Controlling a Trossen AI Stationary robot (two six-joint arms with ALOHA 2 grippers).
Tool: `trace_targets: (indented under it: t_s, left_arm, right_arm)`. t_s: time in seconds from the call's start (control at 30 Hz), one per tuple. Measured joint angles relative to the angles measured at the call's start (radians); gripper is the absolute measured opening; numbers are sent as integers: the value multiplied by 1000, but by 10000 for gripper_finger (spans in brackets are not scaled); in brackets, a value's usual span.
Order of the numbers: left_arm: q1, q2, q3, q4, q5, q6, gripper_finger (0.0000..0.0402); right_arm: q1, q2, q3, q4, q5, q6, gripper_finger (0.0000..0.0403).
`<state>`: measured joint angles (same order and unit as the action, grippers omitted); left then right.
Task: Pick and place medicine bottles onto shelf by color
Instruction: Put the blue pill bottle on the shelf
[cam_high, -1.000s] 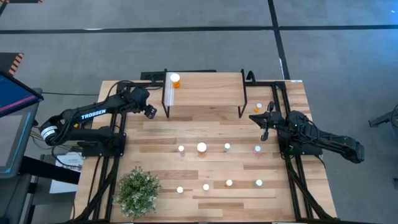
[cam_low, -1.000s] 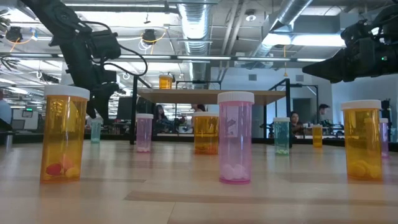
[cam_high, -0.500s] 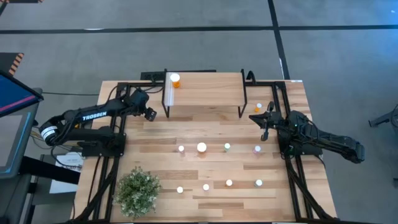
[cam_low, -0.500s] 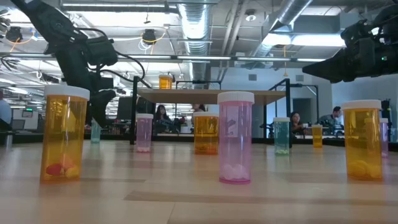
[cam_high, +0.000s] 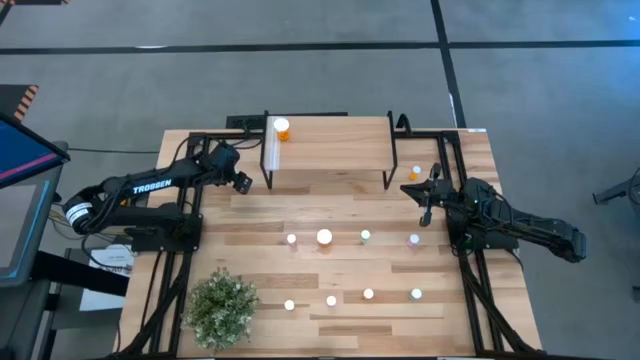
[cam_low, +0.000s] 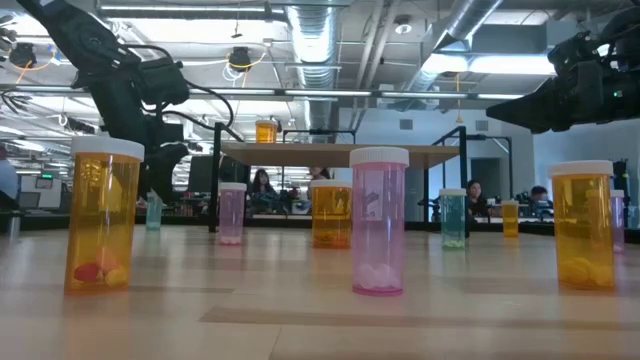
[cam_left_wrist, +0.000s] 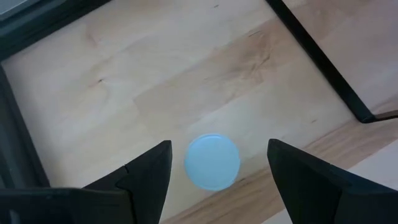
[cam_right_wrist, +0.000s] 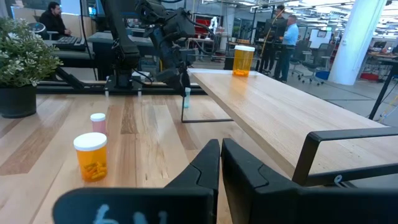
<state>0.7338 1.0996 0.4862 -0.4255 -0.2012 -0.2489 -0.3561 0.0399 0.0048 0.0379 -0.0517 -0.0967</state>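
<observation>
Hovering wide open and empty, left claw (cam_left_wrist: 217, 163) hides the white-capped bottle (cam_left_wrist: 212, 162) body below.

Orange bottle (cam_high: 282, 129) with white cap on the pale wood shelf (cam_high: 330, 148). The front pink bottle (cam_low: 378, 222) has a white cap; the plant (cam_high: 222, 308) is green. Both arms are black.

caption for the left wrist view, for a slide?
Left gripper open, fingers either side of a white bottle cap seen from above on the wooden tabletop.
</observation>
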Motion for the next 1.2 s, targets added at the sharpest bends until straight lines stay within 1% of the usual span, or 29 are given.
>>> trace_targets:
  t_s: [0.73,0.83,1.03,1.2]
  left_arm:
    - [0,0,0,24,3,8,249]
    - [0,0,0,17,-5,4,234]
    - [0,0,0,15,-5,3,190]
    - [0,0,0,12,-5,3,166]
  right_arm:
    - [0,0,0,0,0,0,43]
    - [0,0,0,0,0,0,43]
    - [0,0,0,0,0,0,43]
    - [0,0,0,0,0,0,43]
